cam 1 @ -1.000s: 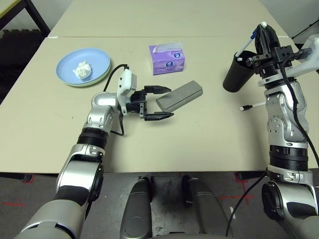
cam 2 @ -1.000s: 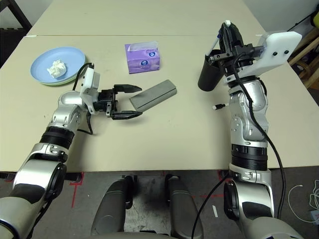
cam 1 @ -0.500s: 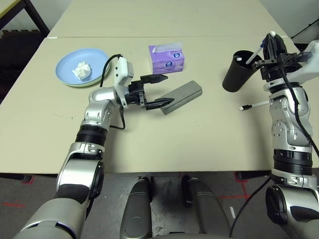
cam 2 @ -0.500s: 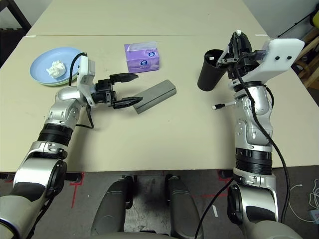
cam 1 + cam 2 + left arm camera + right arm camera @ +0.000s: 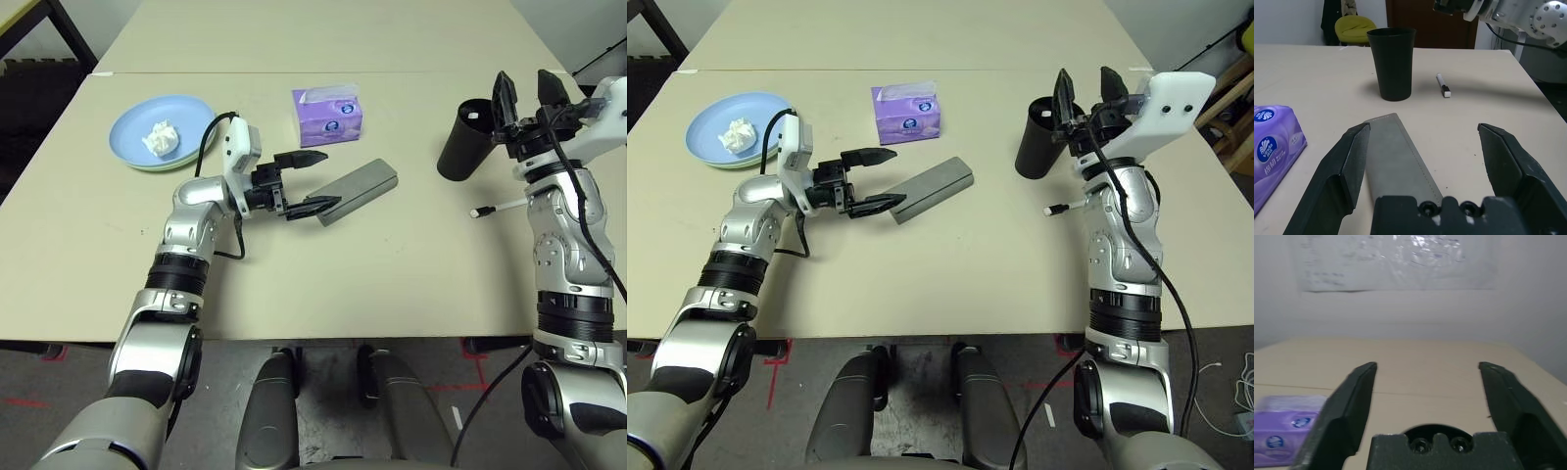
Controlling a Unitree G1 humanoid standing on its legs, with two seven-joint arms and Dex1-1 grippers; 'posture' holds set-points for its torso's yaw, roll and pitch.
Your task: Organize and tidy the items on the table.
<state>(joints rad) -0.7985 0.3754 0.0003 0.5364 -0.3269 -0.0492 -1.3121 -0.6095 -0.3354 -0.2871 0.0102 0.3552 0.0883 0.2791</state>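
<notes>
A grey glasses case (image 5: 359, 185) lies slantwise mid-table. My left gripper (image 5: 333, 176) is open, its fingers either side of the case's near end (image 5: 1396, 156). The black cup (image 5: 462, 143) stands upright at the right. Just above and beyond the cup's rim, my right gripper (image 5: 522, 76) is open, with nothing between its fingers (image 5: 1354, 396). One white pen (image 5: 497, 207) lies on the table (image 5: 392, 284) near the cup. At the far left, a crumpled white tissue wad (image 5: 162, 137) sits on a light blue plate (image 5: 186, 117) stacked on a pale green one.
A purple tissue box (image 5: 328, 116) stands just behind the case and my left gripper. The table's seam line (image 5: 294, 73) runs across behind it. The table's front edge (image 5: 343, 338) is close to my body.
My right gripper has opened, and the white pen it held over the cup is gone from its fingers. My left gripper rose and shifted slightly at the case's end, then stayed there.
</notes>
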